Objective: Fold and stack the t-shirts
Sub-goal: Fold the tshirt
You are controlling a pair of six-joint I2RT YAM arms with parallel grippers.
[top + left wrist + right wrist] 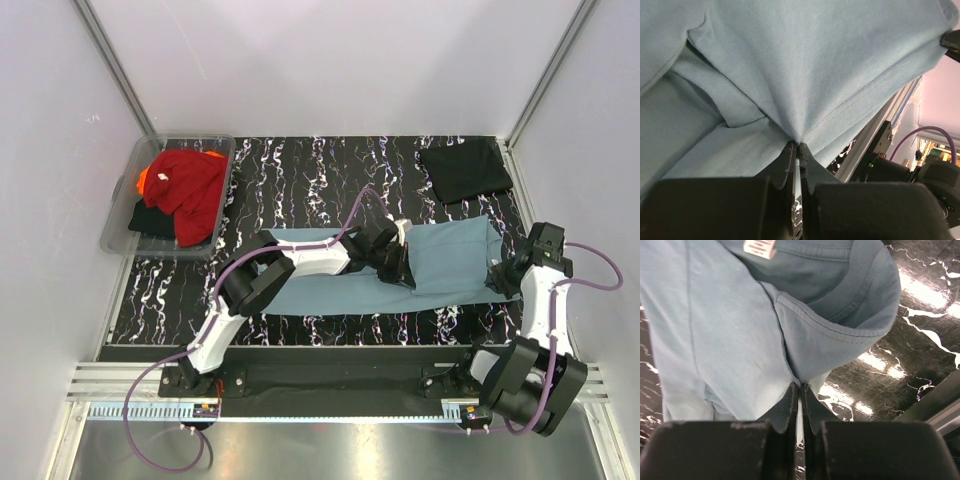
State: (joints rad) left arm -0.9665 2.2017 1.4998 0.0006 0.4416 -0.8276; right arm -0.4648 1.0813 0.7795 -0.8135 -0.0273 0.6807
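The teal shirt (450, 265) is spread right of the tub (120, 215). Its fabric is pinched by the left gripper (799, 147), its collar end by the right gripper (800, 386). The bites look thin, so hems could be lost under tension.

Open mat (330, 170) lies between the tub (118, 236) and folded black t-shirt (465, 170).

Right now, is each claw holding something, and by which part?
Both hold the teal-blue t-shirt. The left claw pinches it at a stitched hem; the right claw pinches it just beside the collar.
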